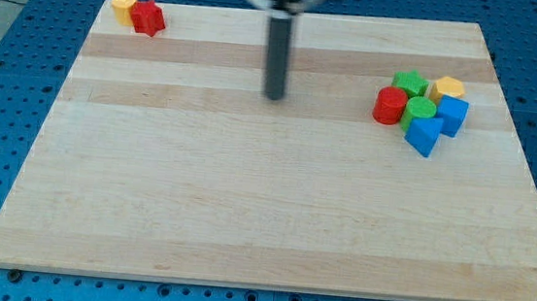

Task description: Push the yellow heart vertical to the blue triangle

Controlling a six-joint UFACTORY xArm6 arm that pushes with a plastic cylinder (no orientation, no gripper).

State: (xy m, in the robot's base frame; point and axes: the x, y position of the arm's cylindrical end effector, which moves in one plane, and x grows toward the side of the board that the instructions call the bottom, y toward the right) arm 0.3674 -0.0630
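The yellow heart (122, 6) lies at the board's top left corner, touching a red star-like block (148, 16) on its right. The blue triangle (423, 135) lies at the view's right, at the bottom of a cluster of blocks. My tip (274, 96) rests on the board near the top middle, far from both: the heart is well to its upper left, the triangle well to its right. The rod rises straight up out of the view's top.
The cluster at the right also holds a red block (388, 105), a green block (411, 83), a green cylinder (420, 109), a yellow block (447, 87) and a blue cube (452, 115). The wooden board (244, 207) sits on a blue perforated table.
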